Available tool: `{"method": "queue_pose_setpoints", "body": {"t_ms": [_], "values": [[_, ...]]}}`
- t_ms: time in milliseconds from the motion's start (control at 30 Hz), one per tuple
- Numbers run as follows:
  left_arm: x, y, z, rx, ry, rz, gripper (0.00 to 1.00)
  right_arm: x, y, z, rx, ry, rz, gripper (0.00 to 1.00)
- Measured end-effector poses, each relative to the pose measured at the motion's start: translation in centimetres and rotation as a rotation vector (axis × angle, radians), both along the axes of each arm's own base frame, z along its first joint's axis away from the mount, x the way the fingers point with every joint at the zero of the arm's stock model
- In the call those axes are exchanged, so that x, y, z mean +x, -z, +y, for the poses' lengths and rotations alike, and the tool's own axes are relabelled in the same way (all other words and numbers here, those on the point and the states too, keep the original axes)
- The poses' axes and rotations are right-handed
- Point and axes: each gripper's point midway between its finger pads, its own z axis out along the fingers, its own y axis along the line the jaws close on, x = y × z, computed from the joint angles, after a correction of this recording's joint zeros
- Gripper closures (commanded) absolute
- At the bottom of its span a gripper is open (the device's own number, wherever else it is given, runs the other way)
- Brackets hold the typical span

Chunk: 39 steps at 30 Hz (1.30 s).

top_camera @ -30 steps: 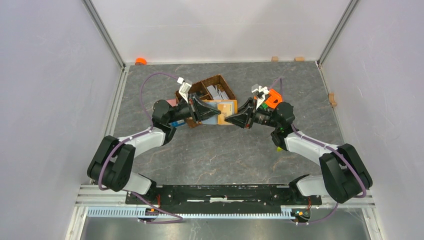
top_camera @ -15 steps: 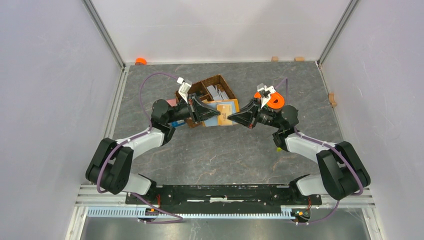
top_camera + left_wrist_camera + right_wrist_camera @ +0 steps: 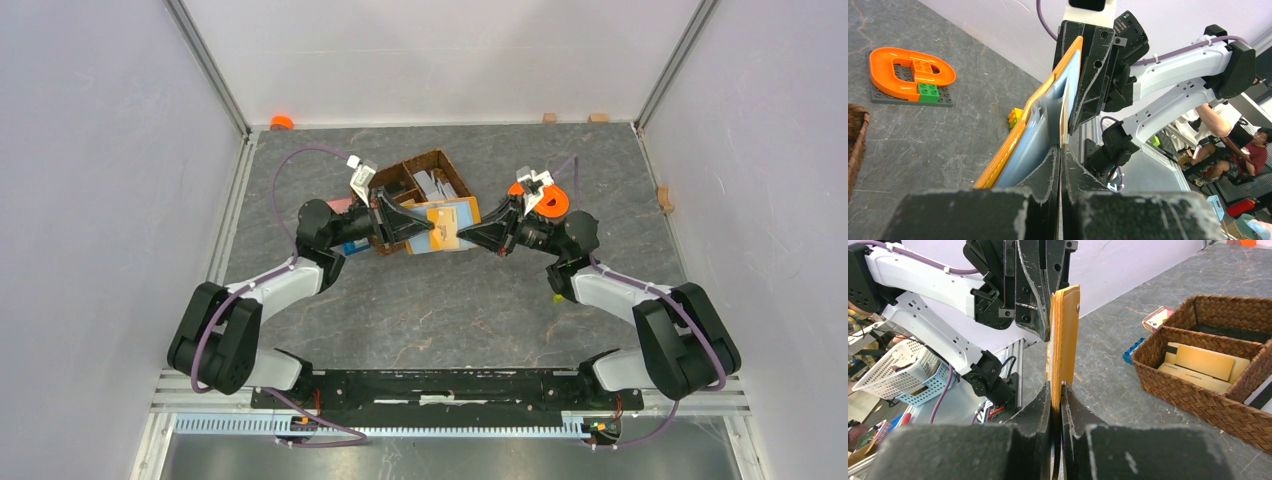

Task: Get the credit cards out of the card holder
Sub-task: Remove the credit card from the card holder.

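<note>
The card holder [image 3: 447, 228] hangs in the air between both arms, just in front of the basket. Its light blue and tan inner panels face up in the top view. In the left wrist view it stands edge-on, card holder [image 3: 1040, 122], with the orange cover on the left. My left gripper [image 3: 1060, 147] is shut on its thin tan inner edge. From the other side my right gripper [image 3: 1058, 386] is shut on the orange flap of the card holder [image 3: 1066, 325]. I cannot make out separate credit cards inside it.
A brown wicker basket [image 3: 1198, 392] holds flat tan cards [image 3: 1204, 363], behind the holder. An orange ring on a brick plate [image 3: 910, 72] lies right of it. A yellow brick [image 3: 1014, 116], a blue brick [image 3: 1129, 354] and a small red-edged card [image 3: 1157, 318] are on the table.
My right gripper stayed at the holder's free edge and closed on it. The left arm shifted slightly, still holding the holder.
</note>
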Motion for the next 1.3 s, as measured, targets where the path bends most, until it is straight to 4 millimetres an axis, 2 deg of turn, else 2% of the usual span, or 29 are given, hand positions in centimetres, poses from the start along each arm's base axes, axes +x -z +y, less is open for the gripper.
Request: {"method": "queue_pose_setpoints", "body": {"t_ms": [133,433,633,1067,1100,1200,1300], "values": [[0.4,0.1,0.4,0.002,-0.014,0.005,0.98,0.2,0.1,-0.3,0.000,0.010,0.002,0.90],[0.5,0.1,0.5,0.002,-0.017,0.006,0.98,0.3,0.0,-0.3,0.002,0.011,0.002,1.00],[0.3,-0.2,0.5,-0.005,-0.011,-0.011,0.80,0.2,-0.2,-0.3,0.009,0.006,0.000,1.00],[0.7,0.7,0.1,-0.017,0.008,0.028,0.72,0.4,0.7,0.0,0.023,-0.017,0.056,1.00],[0.7,0.7,0.0,-0.018,0.008,0.027,0.74,0.4,0.7,0.0,0.023,-0.019,0.062,1.00],[0.8,0.8,0.0,-0.020,0.011,0.030,0.96,0.3,0.8,0.1,0.025,-0.026,0.067,1.00],[0.7,0.8,-0.1,-0.020,0.015,0.033,0.98,0.3,0.8,0.1,0.025,-0.027,0.065,1.00]]}}
